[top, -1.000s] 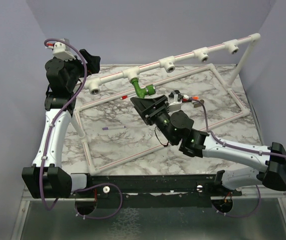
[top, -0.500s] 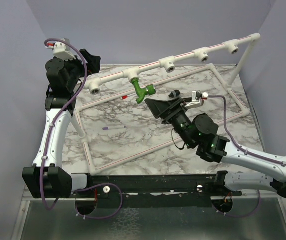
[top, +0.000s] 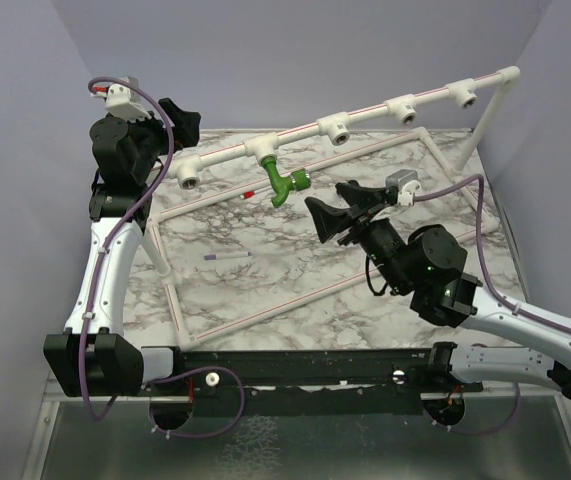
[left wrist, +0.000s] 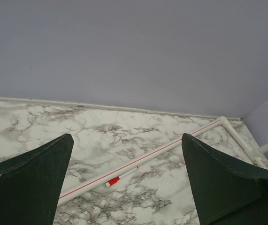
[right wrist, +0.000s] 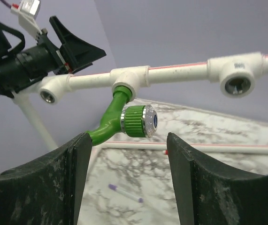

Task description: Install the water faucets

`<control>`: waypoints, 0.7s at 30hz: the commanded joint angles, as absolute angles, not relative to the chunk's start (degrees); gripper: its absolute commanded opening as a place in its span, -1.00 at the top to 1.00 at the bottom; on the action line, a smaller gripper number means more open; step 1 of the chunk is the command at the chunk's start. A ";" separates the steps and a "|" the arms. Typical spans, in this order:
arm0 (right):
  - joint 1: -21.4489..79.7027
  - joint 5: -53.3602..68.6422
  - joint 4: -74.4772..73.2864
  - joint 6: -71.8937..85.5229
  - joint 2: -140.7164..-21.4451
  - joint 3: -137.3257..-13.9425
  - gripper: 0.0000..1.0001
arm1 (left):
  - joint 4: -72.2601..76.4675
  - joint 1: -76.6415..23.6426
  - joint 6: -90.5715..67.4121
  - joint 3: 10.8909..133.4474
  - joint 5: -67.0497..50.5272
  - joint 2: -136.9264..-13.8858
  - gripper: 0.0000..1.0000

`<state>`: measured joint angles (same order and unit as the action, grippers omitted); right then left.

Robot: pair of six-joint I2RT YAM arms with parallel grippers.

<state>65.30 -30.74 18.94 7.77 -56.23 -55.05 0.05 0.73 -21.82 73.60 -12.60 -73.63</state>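
Top view: the green faucet [top: 287, 185] hangs from a socket [top: 263, 148] on the raised pipe [top: 365, 115], slanting down and to the right. The right tool [top: 340, 206] sits just beside it on the right, not touching, jaws parted with nothing between them. The left tool [top: 177, 120] is up at the far left, near the pipe's low end and well apart from the faucet, jaws spread. On the marble table [top: 265, 230] a purple pen [top: 227, 256] lies inside the flat frame [top: 295, 297]. A red-tipped stick [top: 248, 192] lies just left of the faucet.

Left wrist: the left tool's 2 fingers [left wrist: 30, 173] stand wide apart, gripping nothing. Between them we see table, 1 frame rail with a red line, and the red-tipped stick just beside that rail.

Right wrist: the right tool's 2 fingers [right wrist: 54, 187] are released, the gap between them free. Beyond the gap, the faucet's stem sits in the socket's downward branch. Its ribbed green knob [right wrist: 136, 121] carries a silver-blue face. The left tool shows at the upper left, near the pipe's end, and the pen lies on the table below.
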 commanded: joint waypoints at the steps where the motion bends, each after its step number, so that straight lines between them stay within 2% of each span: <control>1: 65.65 -21.31 14.79 -19.11 -55.18 -59.18 -0.43 | -10.88 0.88 -21.88 68.73 -13.58 -77.79 -0.98; 8: 65.65 -9.70 0.48 -47.12 -57.92 -64.79 -0.52 | -10.90 0.88 -21.82 68.77 -13.54 -77.79 -0.98; 13: 65.74 -8.95 0.91 -63.80 -59.48 -63.32 -0.61 | -10.90 0.88 -21.71 68.73 -13.47 -77.78 -0.98; 21: 65.91 -10.29 2.28 -77.41 -65.09 -64.88 -0.63 | -10.90 0.88 -21.71 68.82 -13.48 -77.63 -0.98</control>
